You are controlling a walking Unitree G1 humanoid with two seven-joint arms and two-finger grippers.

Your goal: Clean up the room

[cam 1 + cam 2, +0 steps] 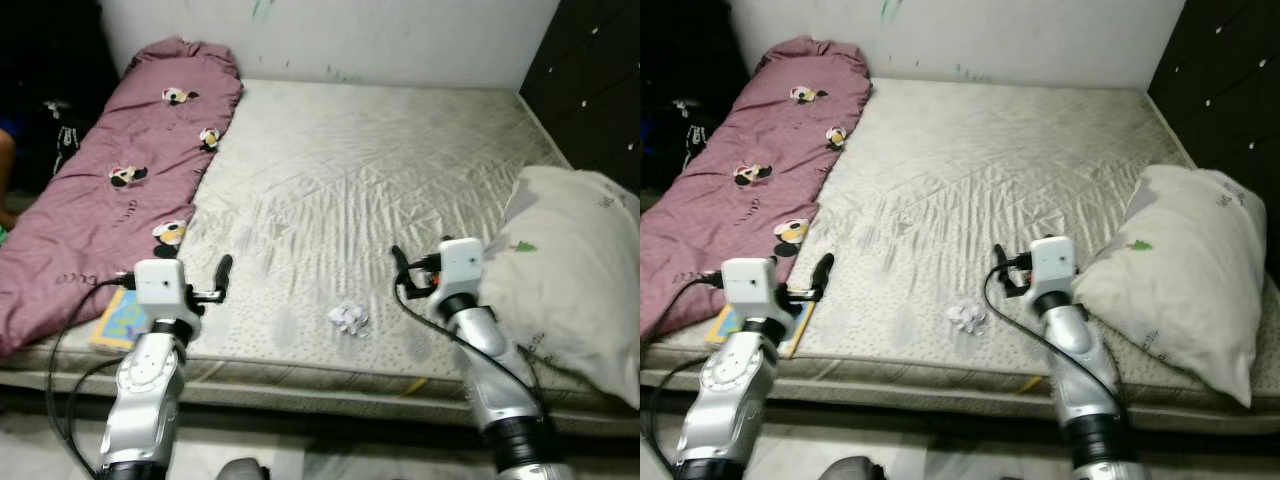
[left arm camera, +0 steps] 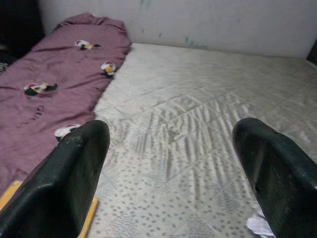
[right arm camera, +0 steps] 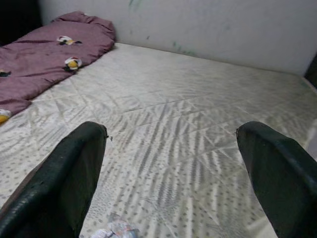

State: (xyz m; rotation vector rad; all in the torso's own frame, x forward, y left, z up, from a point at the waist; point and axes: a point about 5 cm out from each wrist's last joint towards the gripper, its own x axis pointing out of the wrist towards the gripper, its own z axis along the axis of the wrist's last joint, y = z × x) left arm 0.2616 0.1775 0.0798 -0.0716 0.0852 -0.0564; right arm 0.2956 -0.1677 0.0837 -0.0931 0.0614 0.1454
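While both arms hover over the near edge of the bed, the small crumpled white scrap of paper or tissue [image 1: 348, 319] lies on the pale quilted grey-beige mattress [image 1: 380, 160] between them, close to the front edge and touching neither. The left gripper [image 2: 171, 163] has its black fingers spread wide with nothing between them, and the right gripper [image 3: 173, 168] is spread wide and empty too.

My guess is that the scrap is the next thing to clear. It looks light and loose, so a closing finger may nudge it off the edge rather than pinch it, or catch a fold of the mattress cover with it. A flat yellow-and-blue book [image 1: 122, 320] lies just under the left arm, right beside the long mauve bolster cushion printed with small cartoon figures [image 1: 130, 190]; a low sweep of that arm could drag it to the floor. The large off-white pillow [image 1: 575, 280] sits just beside the right arm and could be knocked.

Dark lettering shows on the bolster and on the pillow, with a small green mark on the pillow, but it is too small to read reliably.
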